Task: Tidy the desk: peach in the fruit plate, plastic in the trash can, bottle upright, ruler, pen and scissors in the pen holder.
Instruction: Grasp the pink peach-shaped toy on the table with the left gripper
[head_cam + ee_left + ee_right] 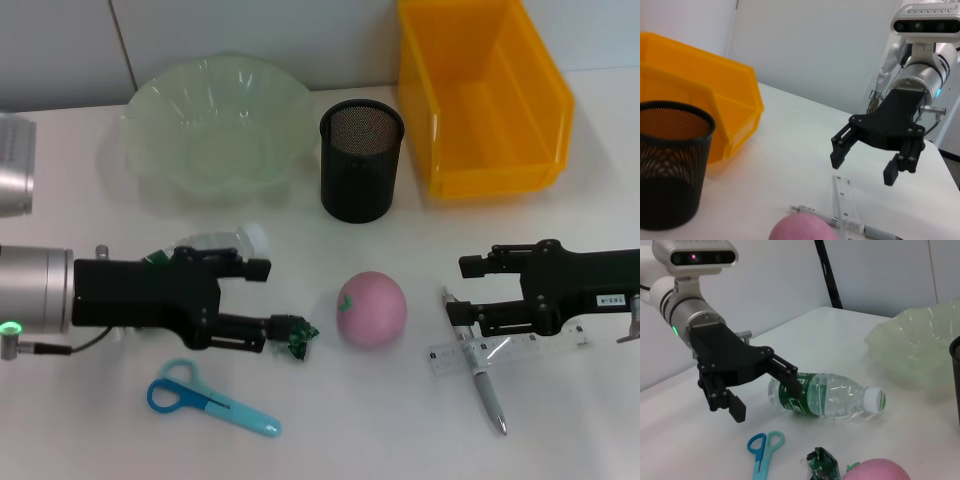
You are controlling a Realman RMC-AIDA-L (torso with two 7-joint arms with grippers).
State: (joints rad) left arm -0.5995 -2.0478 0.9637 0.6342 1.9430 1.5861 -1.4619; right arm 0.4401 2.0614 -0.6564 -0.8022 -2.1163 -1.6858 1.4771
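The clear water bottle (827,394) lies at nine o'clock of the peach (371,309), beneath the spread-fingered, empty left gripper (268,300). It is judged light, smooth and slippery; its labelled waist should be gripped. The right gripper (462,290) hangs unclenched over the ruler (505,350).

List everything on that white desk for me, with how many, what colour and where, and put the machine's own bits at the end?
fruit plate: one, pale green, far left
pen holder: one, black mesh, far middle
bin: one, yellow, far right
bottle: one, clear with green label, lying on its side under the left gripper
peach: one, pink, centre
plastic scrap: one, dark green, left of the peach
scissors: one pair, blue, near left
ruler: one, clear, near right, crossing the pen
pen: one, silver, near right
left gripper: black, open, above the bottle
right gripper: black, open, above the ruler
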